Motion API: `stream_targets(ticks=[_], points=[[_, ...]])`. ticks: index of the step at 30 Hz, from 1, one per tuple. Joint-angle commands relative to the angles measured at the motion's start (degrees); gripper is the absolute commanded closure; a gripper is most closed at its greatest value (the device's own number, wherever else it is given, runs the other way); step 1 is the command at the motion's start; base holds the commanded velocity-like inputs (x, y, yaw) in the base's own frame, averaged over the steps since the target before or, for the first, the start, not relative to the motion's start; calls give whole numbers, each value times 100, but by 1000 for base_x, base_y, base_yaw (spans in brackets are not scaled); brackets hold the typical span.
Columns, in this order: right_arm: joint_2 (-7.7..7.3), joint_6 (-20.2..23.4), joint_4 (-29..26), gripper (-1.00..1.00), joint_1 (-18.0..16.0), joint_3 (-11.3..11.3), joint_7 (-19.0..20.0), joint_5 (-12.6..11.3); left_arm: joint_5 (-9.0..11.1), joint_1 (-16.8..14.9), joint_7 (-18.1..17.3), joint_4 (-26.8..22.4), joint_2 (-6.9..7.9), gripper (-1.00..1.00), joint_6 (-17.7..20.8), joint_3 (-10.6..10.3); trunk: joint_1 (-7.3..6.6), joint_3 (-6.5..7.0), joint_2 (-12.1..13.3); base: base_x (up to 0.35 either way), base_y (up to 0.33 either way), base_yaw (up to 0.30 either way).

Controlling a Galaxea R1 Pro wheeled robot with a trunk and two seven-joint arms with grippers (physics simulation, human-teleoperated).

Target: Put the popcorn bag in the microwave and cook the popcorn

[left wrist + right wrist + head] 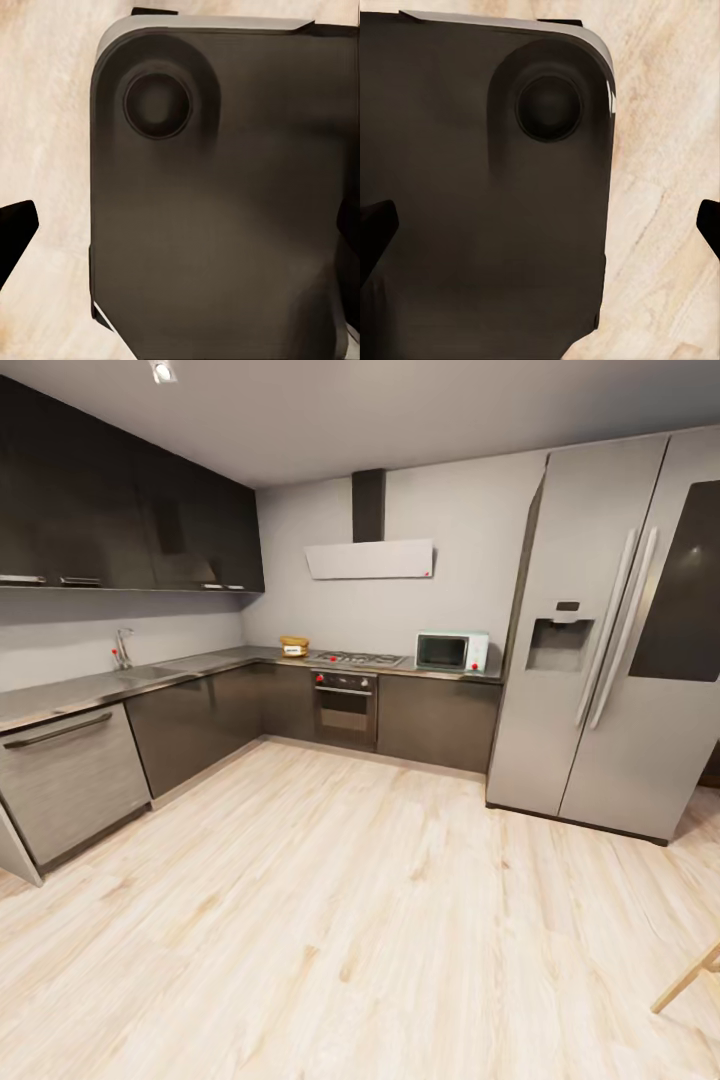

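Across the room, the tan popcorn bag stands on the grey countertop, left of the steel hob. The pale mint microwave sits on the same countertop to the right of the hob, its dark door closed. Popcorn pieces are too small to make out from here. In the left wrist view my left gripper hangs over my own dark base and the wood floor, its fingers spread wide with nothing between them. My right gripper is the same, with fingertips at the frame's edges.
A tall grey fridge stands right of the microwave. A built-in black oven sits under the hob, and a sink with tap is on the left run. Light wood floor stretches ahead. A wooden chair leg shows at lower right.
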Motion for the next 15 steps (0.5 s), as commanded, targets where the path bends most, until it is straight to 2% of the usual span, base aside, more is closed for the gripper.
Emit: stream_targets(ticks=[1, 5, 15], points=[[-1, -17, 1, -100, -1, 2, 2, 6, 34, 2, -4, -6, -1, -100, -24, 11, 0, -4, -3, 0, 0, 0], [2, -19, 1, -100, -1, 2, 0, 5, 28, 3, -17, 6, 4, -100, -153, 4, 0, -4, -3, 186, 0, 0], [3, -30, 1, -100, -1, -9, -7, -4, 27, 3, -18, 9, -1, -100, -181, 3, 0, -4, -3, 317, 0, 0]])
